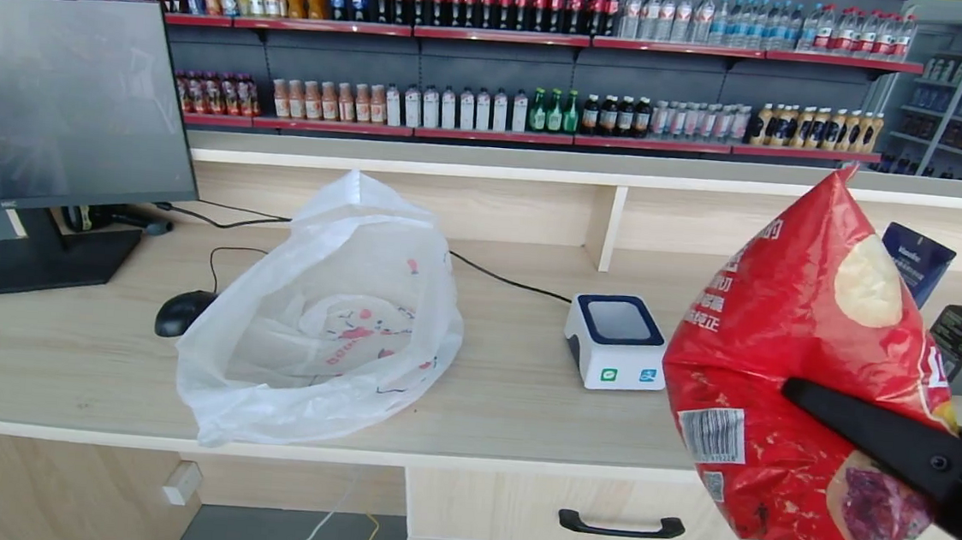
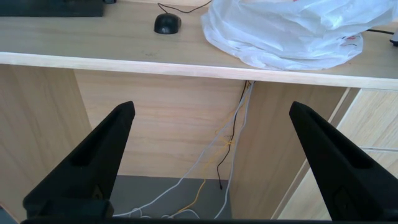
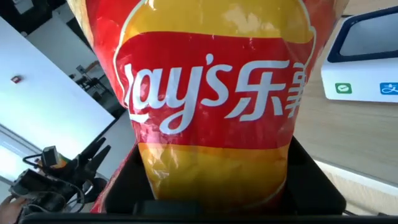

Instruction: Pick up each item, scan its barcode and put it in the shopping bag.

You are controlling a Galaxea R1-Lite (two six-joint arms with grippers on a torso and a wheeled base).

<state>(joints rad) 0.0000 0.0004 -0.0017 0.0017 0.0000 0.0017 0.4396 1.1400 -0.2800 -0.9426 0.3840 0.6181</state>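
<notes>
Though left tool [image 2: 211, 107] wide, right tool [image 3: 211, 193] tight on one chip bag [image 1: 802, 330]; one scanner [image 1: 615, 341], one shopping bag [image 1: 331, 318].

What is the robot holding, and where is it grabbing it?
The right claw grips the red chip bag across its lower middle, one finger on each side. The left claw is open and empty.

1. A pale wooden counter [image 1: 480, 390] with a raised back ledge has a black-handled drawer [image 1: 497, 499].
2. Behind it, dark wall shelving with red edges [image 1: 499, 36] holds rows of bottles.
3. Grey floor [image 2: 152, 190] lies beneath the counter.
</notes>
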